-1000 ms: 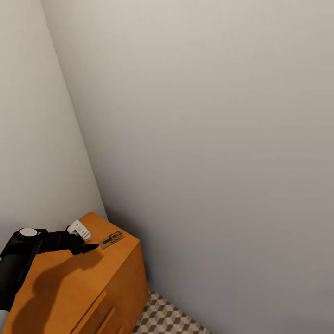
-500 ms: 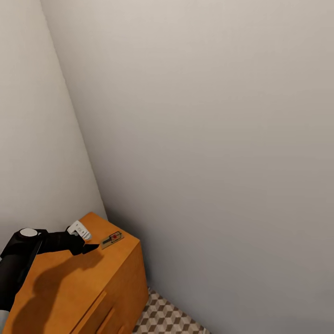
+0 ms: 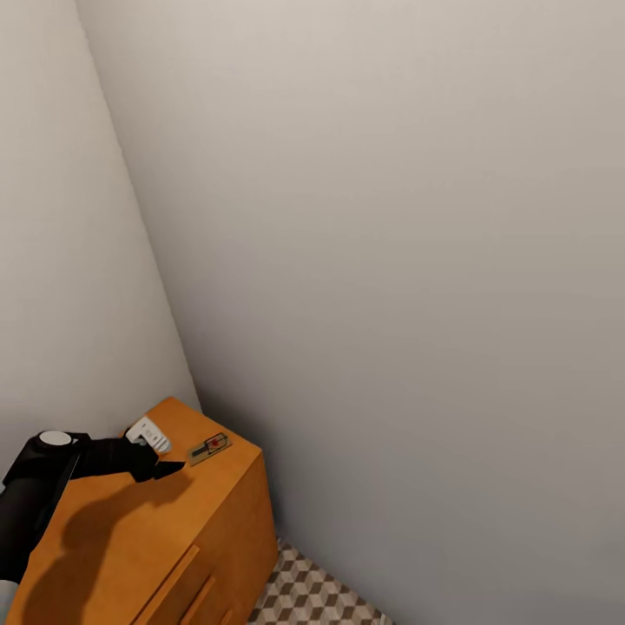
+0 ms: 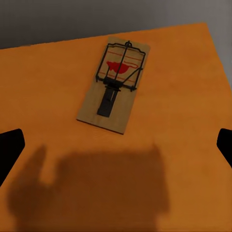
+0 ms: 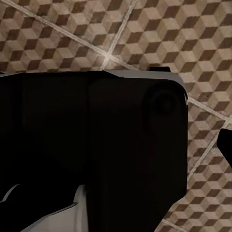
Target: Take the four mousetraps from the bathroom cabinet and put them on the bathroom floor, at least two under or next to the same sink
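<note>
One mousetrap (image 3: pixel 209 449), a small wooden board with black wire and a red mark, lies flat near the far right corner of the orange-brown cabinet (image 3: pixel 113 555). My left gripper (image 3: pixel 167 470) hovers low over the cabinet top, just short of the trap and not touching it. In the left wrist view the mousetrap (image 4: pixel 116 87) lies ahead of the left gripper (image 4: pixel 116 147), whose black fingertips (image 4: pixel 9 150) stand wide apart and open, casting a shadow on the wood. In the right wrist view one fingertip (image 5: pixel 226 145) of the right gripper sits far out over the bathroom floor (image 5: pixel 159 34).
The cabinet stands in a corner between two plain pale walls (image 3: pixel 391 260). A strip of cube-patterned floor (image 3: pixel 312 595) lies to its right. Bar handles (image 3: pixel 165 575) run along the drawer fronts. A large black robot part (image 5: pixel 92 145) blocks much of the right wrist view.
My left arm has dropped slightly toward the cabinet top; the trap has not moved.
</note>
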Controlling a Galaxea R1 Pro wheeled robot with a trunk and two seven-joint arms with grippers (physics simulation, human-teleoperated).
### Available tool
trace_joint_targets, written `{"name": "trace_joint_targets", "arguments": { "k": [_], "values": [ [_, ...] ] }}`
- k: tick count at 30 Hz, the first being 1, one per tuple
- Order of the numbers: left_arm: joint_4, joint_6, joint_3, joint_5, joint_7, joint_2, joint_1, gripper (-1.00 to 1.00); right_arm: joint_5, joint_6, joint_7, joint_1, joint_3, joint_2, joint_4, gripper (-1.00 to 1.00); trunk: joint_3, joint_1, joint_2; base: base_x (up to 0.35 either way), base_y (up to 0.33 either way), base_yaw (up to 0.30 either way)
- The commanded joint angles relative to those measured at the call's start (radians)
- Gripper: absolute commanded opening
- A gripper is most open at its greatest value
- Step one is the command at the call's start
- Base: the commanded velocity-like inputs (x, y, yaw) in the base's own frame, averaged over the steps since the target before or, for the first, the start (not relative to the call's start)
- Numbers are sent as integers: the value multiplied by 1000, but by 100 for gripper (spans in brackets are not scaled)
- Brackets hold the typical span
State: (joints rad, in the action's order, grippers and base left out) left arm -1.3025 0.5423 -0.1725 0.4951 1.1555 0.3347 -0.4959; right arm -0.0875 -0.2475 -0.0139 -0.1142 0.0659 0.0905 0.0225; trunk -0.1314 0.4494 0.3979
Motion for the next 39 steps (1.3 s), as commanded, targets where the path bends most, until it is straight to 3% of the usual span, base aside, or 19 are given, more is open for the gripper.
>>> {"name": "trace_joint_targets", "arguments": {
  "k": [1, 15, 27, 39],
  "values": [
    [1, 9, -1, 5, 7, 0, -1, 100, -9, -3, -1, -1, 7, 0, -1, 100, -2, 1, 2, 0, 0, 0],
    [8, 8, -2, 5, 7, 0, -1, 100, -9, -4, -1, -1, 7, 0, -1, 100, -2, 1, 2, 8, 0, 0],
    [8, 8, -1, 5, 6, 0, -1, 100, -9, -4, -1, -1, 8, 1, -1, 100, -2, 1, 2, 188, 0, 0],
    [2, -13, 3, 6, 8, 0, -1, 100, -9, -4, -1, -1, 8, 2, -1, 100, -2, 1, 2, 25, 0, 0]
  ]
}}
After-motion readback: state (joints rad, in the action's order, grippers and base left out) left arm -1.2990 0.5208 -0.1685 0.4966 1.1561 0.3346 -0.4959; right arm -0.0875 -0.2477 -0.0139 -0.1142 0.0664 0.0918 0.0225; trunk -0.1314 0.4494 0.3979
